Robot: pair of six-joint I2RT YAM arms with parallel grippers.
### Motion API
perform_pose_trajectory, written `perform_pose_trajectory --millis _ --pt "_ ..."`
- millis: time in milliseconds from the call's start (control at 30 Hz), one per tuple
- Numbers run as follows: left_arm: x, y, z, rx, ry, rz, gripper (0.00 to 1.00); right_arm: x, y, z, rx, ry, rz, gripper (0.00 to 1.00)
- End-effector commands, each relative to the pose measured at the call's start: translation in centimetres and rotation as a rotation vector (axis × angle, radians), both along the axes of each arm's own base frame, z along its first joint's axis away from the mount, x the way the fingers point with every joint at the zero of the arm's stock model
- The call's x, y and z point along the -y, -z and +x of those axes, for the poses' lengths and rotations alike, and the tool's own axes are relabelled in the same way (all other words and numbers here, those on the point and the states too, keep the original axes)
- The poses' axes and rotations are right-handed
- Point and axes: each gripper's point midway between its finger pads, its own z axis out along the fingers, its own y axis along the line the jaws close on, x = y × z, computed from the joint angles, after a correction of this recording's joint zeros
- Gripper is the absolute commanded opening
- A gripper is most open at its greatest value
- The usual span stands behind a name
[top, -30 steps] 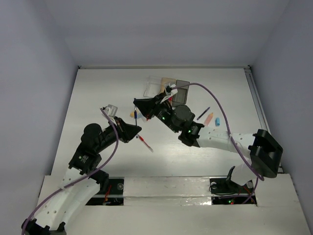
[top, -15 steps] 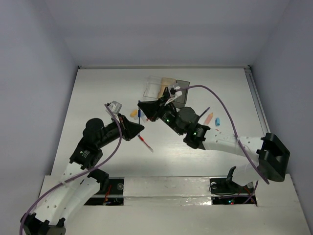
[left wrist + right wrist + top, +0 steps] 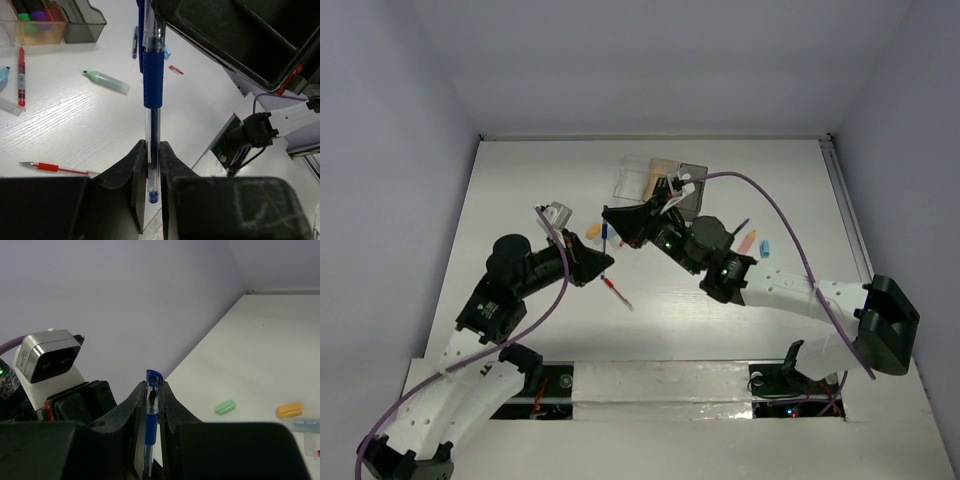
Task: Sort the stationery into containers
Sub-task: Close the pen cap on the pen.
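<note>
the blue pen with a clear barrel and dark-blue rubber sleeve (image 3: 153,85) is up off the white table (image 3: 75,125), pinched at both ends. the left gripper (image 3: 152,150) is clamped narrow on one end and the right gripper (image 3: 152,388) is closed on the other. the pen hangs between the two arms, well short of the row of small clear, tan-orange and smoky-grey plastic boxes (image 3: 663,172) on the far side.

this reads as fitting the cap onto the pen, though i cannot tell which arm is meant to keep the pen. to do it well, the cap should go on straight before one pincer lets go, since pushing at a slant while both squeeze could bend or twist the thin barrel. the keeper can then carry it over to its box.

the pen is slim, straight and smooth, so it would likely slip if held only on the clear plastic.
</note>
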Motion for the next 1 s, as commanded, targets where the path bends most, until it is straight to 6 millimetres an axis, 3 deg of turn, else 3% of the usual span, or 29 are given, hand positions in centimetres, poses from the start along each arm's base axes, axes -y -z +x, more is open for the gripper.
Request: perform_pose_trajectory --millis 0,333,500,600,700,733,767,833,933,967 --pt "-1.1 -10.9 3.0 0.326 -0.131 -0.129 0.0 -1.7 8.7 -5.8 -0.15 -0.26 -0.207 0.0" --pt "-1.3 -13.8 4.5 0.385 -0.173 -0.111 0.0 -1.1 13.3 -9.6 -0.229 -0.301 -0.261 0.0" --pt "-1.0 -14.3 4.9 0.383 -0.166 -0.111 0.0 0.0 14.6 -9.4 -0.256 -0.266 -0.281 0.0" --pt "-0.7 -12.8 4.9 0.348 -0.149 -0.111 0.0 0.9 13.1 -7.2 -0.229 -0.149 -0.271 0.0" --pt "0.3 -10.2 4.6 0.287 -0.096 -0.093 0.0 1.9 10.0 -4.4 -0.182 -0.056 -0.219 0.0" --pt "0.4 -9.1 4.5 0.265 -0.083 -0.083 0.03 2.3 9.5 -3.3 -0.18 -0.013 -0.212 0.0" --pt "0.6 -8.5 4.3 0.248 -0.065 -0.074 0.15 2.3 7.8 -2.4 -0.163 0.014 -0.184 0.0" --pt "0.7 -7.6 4.2 0.228 -0.057 -0.064 0.21 3.0 6.3 0.1 -0.153 0.089 -0.147 0.0" --pt "0.4 -6.4 4.1 0.199 -0.068 -0.034 0.0 2.9 3.8 1.9 -0.126 0.109 -0.1 0.0" --pt "0.1 -6.4 4.1 0.206 -0.08 -0.025 0.0 2.9 3.4 1.9 -0.118 0.11 -0.1 0.0"
